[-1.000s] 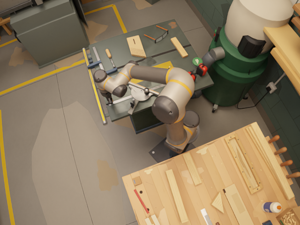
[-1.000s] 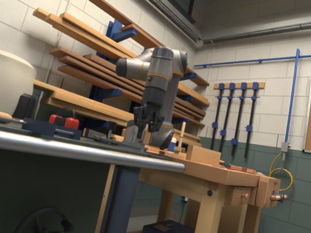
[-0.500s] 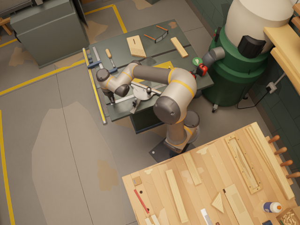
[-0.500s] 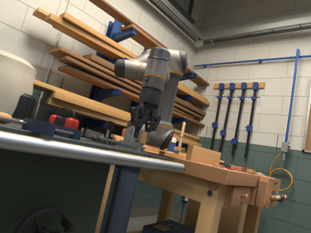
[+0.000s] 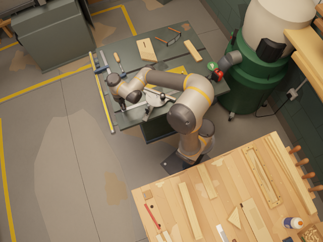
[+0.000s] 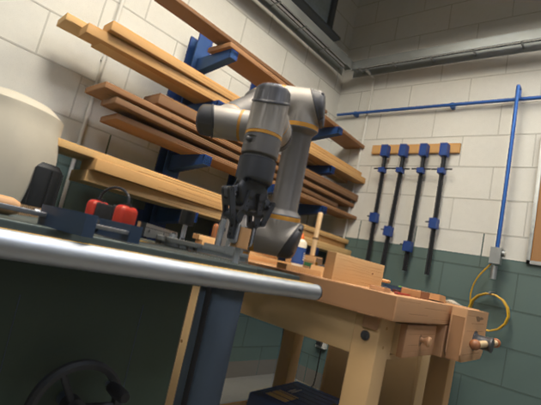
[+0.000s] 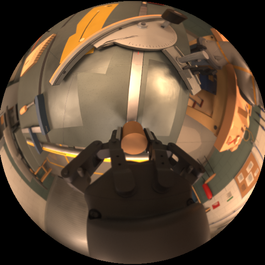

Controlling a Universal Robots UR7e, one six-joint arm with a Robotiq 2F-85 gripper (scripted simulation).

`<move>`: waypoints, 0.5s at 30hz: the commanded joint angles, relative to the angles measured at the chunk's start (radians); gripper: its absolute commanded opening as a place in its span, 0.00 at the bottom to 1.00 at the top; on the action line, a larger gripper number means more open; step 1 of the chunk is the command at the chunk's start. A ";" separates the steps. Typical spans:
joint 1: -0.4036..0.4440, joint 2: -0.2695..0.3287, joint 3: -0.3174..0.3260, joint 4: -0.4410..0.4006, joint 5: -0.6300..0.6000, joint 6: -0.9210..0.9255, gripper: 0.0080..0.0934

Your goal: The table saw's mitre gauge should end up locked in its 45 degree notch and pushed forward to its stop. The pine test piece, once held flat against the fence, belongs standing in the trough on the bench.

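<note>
The mitre gauge is partly hidden under my forearm; its half-round protractor head with a black knob sits on the saw table, and its steel bar runs along the slot toward me. At the near end of that bar stands a round wooden handle, and I have my gripper closed around it, near the table's front edge. The pine test piece lies flat at the far side of the saw table. The trough is a long recessed frame on the workbench.
The green dust extractor stands right of the saw. On the saw table lie a featherboard, a chisel, safety glasses and a yellow throat plate. Offcuts and a glue bottle clutter the workbench.
</note>
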 commanded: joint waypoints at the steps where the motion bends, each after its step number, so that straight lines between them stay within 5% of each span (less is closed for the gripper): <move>1: -0.004 -0.002 0.003 0.004 -0.008 -0.002 0.00; 15: -0.028 -0.026 0.030 0.001 -0.008 -0.027 0.00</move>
